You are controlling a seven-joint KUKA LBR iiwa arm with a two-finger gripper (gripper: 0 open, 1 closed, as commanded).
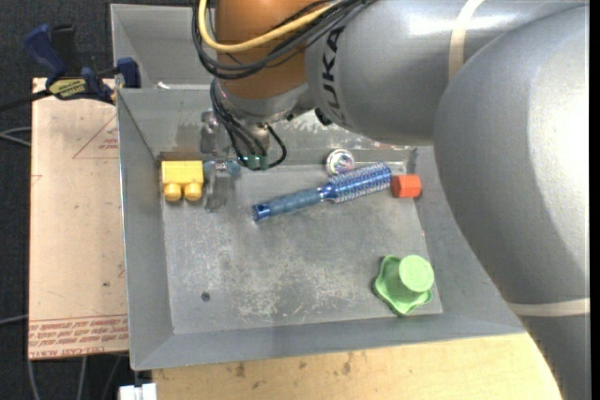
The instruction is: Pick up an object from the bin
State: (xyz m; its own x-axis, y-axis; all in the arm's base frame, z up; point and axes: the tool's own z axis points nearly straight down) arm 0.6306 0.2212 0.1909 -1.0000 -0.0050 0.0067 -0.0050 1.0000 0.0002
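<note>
Pick not yet made: gripper [222, 175] low in the grey bin [145, 239], just beside a yellow block [183, 181].
Left to right: the yellow block lies by the left wall with the gripper just to its right. I cannot tell how wide it stands, and I see nothing in it. Further right are a blue brush [323, 194], a silver round thing [339, 161], an orange cube [406, 186] and a green knobbed piece [405, 284], front right. All rest on the floor, so I judge grasp and lift remain.
</note>
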